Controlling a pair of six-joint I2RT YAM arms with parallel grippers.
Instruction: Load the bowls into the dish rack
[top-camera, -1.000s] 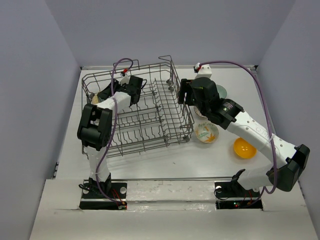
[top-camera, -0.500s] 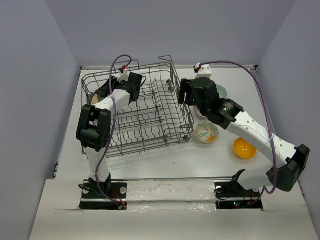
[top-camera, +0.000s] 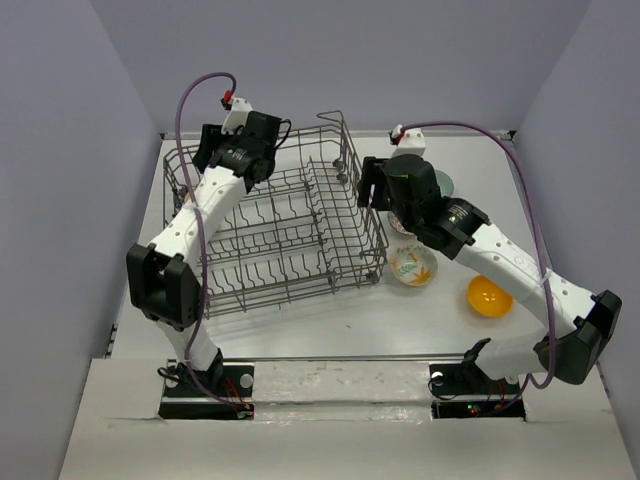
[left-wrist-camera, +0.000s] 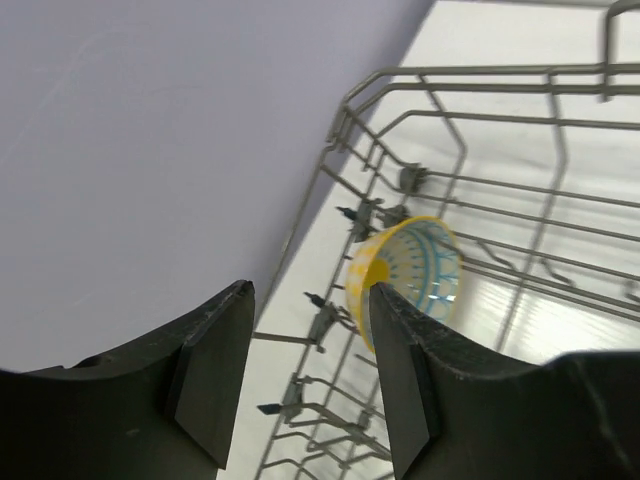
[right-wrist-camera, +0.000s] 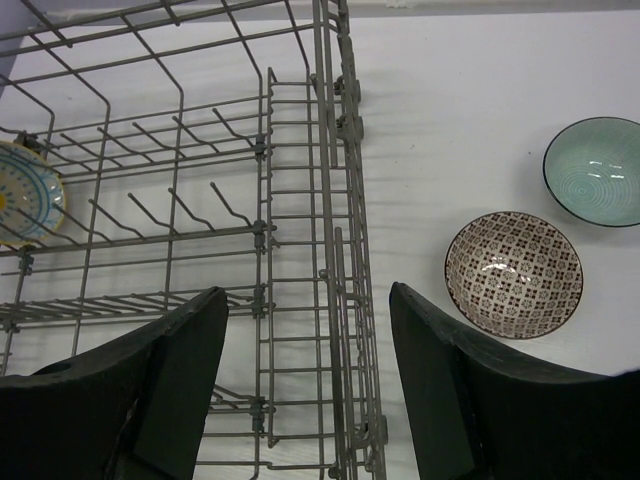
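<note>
The dish rack (top-camera: 300, 262) stands left of centre. A white bowl with a yellow centre (left-wrist-camera: 405, 280) stands on edge among the tines at its far left corner and also shows in the right wrist view (right-wrist-camera: 25, 192). My left gripper (top-camera: 212, 158) is open and empty, raised above that bowl (left-wrist-camera: 310, 385). My right gripper (top-camera: 372, 185) is open and empty over the rack's right wall (right-wrist-camera: 322, 150). The brown patterned bowl (right-wrist-camera: 513, 273) and teal bowl (right-wrist-camera: 597, 170) lie on the table to its right. The leaf-pattern bowl (top-camera: 413, 266) and orange bowl (top-camera: 489, 296) lie nearer.
Grey walls close in the table on the left, back and right. The left wall is near the rack's left rim (left-wrist-camera: 340, 140). The right arm's forearm (top-camera: 500, 255) stretches over the bowls on the table; the brown bowl is partly hidden under it in the top view.
My left arm has lifted up and back from inside the rack, leaving the yellow-centred bowl standing in the tines. The right arm has barely moved.
</note>
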